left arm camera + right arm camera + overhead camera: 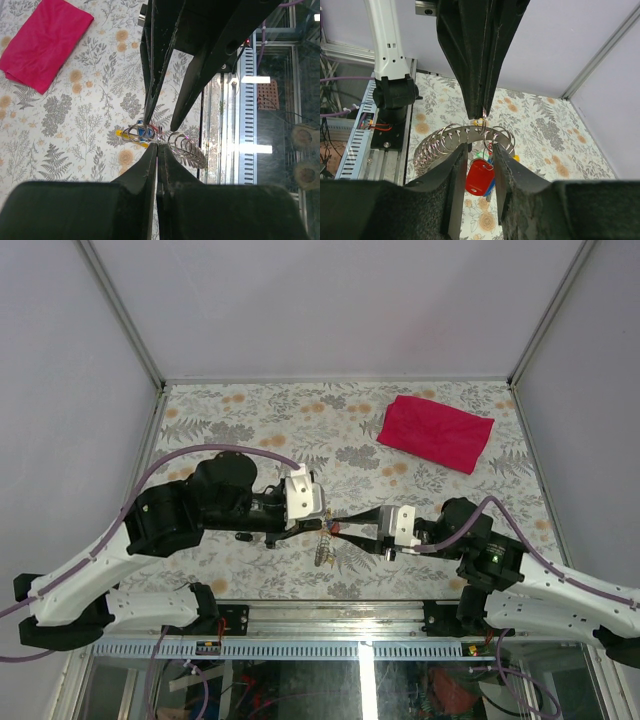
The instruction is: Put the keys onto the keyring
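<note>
Floral-print table (250, 410) inside pale walls. Red cloth (435, 432) lies at the far right, well apart from the work. Both arms meet over the near middle of the table.

Step in hand, my judgement: feeding the red-tagged key (480, 177) onto the split end of the keyring (470, 132).
- I'd keep the left grip firm so the loop can't swing.
- I'd bring the key in along the plane of the ring, not across it, and move in small steps.
- The coil and tags crowd the tips, so I'd check both wrist views that the key catches the open end and not a neighbouring loop.
- I can't see the key's hole or the ring's split from here.

Left gripper (318, 524): jaws pressed together, tips pinching a thin loop of the keyring. The ring's coiled strand arcs below the tips and sags toward the near edge. Yellow and blue tags (139, 134) dangle with it.

Right gripper (480, 150): jaws part-way apart, with the red tag hanging just beyond the open tips. I don't read that as a pinch on the tag yet, though the contact faces are hidden. Its tips sit just beside the left tips; whether they touch I can't tell.
</note>
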You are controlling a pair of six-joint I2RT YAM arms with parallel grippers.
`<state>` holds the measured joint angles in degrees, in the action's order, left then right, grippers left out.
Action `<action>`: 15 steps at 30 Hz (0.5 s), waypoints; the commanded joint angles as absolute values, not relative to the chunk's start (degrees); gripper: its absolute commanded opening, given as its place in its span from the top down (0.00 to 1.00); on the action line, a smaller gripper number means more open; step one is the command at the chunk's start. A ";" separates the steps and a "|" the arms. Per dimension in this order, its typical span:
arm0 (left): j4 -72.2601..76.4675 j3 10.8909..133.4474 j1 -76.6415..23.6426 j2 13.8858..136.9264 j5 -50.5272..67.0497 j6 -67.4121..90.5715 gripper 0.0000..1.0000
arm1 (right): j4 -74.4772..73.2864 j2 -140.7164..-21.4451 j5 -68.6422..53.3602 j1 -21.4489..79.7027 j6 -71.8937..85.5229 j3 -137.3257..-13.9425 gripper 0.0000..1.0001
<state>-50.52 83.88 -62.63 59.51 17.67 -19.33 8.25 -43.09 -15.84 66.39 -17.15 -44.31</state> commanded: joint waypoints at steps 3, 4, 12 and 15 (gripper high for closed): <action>-52.10 86.78 -62.97 60.22 16.44 -21.45 1.00 | 11.55 -43.95 -15.02 66.73 -17.63 -47.20 0.67; -52.55 86.94 -63.00 60.40 16.37 -21.58 1.00 | 11.99 -43.95 -15.03 66.78 -17.38 -47.15 0.67; -53.58 87.60 -62.96 60.84 16.67 -21.82 1.00 | 14.60 -45.25 -15.85 66.74 -15.75 -47.01 0.68; -53.60 87.54 -63.00 60.93 16.80 -21.85 1.00 | 15.20 -46.09 -16.45 66.75 -15.33 -47.09 0.69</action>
